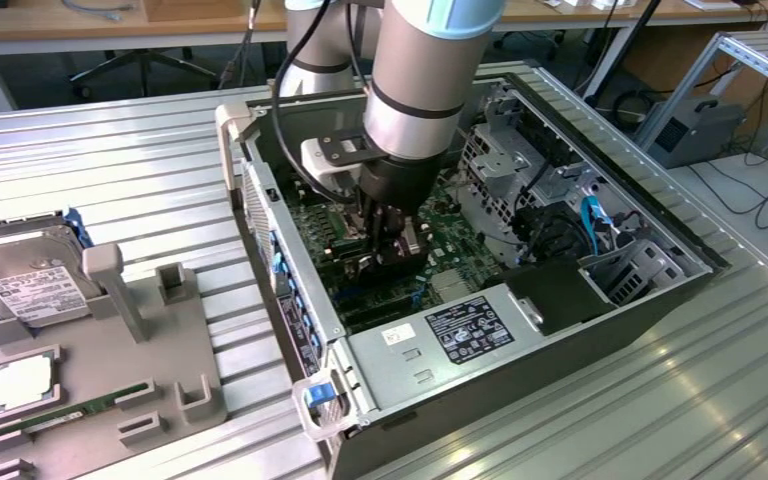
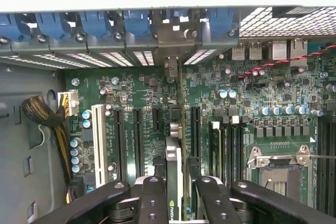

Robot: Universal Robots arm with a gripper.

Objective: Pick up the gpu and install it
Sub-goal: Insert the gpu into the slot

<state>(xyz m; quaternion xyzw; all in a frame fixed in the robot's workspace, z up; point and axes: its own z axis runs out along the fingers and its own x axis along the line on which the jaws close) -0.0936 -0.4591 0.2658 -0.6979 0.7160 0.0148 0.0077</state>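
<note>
Inside the open computer case (image 1: 651,225), nearest the wrist camera: tool (image 2: 176,192), fingers (image 2: 152,198) narrowly parted and clamped on the gpu (image 2: 174,166), held edge-on so its connector edge can meet a slot. The card's long axis runs along the expansion slots (image 2: 137,140), its far end pointing at the rear bracket openings (image 2: 173,51), lined up with one bay. Motherboard (image 2: 252,93) lies beneath; blue retention clips (image 2: 94,24) beyond. Outside the case, on the worktop (image 1: 117,170): grey parts holder (image 1: 104,390) with hard drive (image 1: 31,280) and RAM stick (image 1: 64,412).
</note>
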